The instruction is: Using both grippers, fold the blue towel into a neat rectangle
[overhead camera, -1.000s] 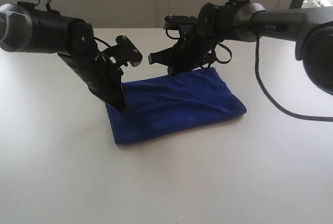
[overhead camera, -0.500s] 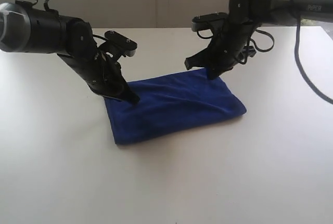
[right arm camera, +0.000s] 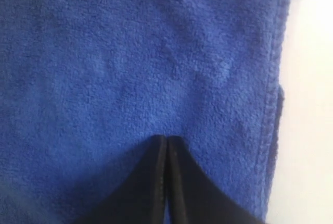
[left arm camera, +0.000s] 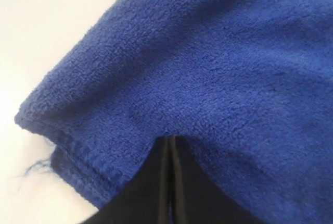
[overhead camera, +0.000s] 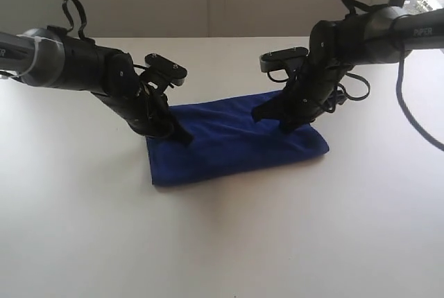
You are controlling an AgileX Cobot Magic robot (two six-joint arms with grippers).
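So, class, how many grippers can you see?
2: the left gripper at the towel's left end, the right gripper near its right end, both shut.

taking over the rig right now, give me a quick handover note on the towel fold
Left gripper: shut, tip pressed on top of the towel near its left end, no cloth between the fingers.
Right gripper: shut, tip pressed on the towel near its right end, nothing held.
Towel: lies flat on the white table, folded into a rough rectangle. Layers show at the edges, and a loose thread sticks out at the left corner.
Done: the fold appears to be made.
Left: probably lift both grippers clear and check that the edges line up. The left corner layers look slightly offset.
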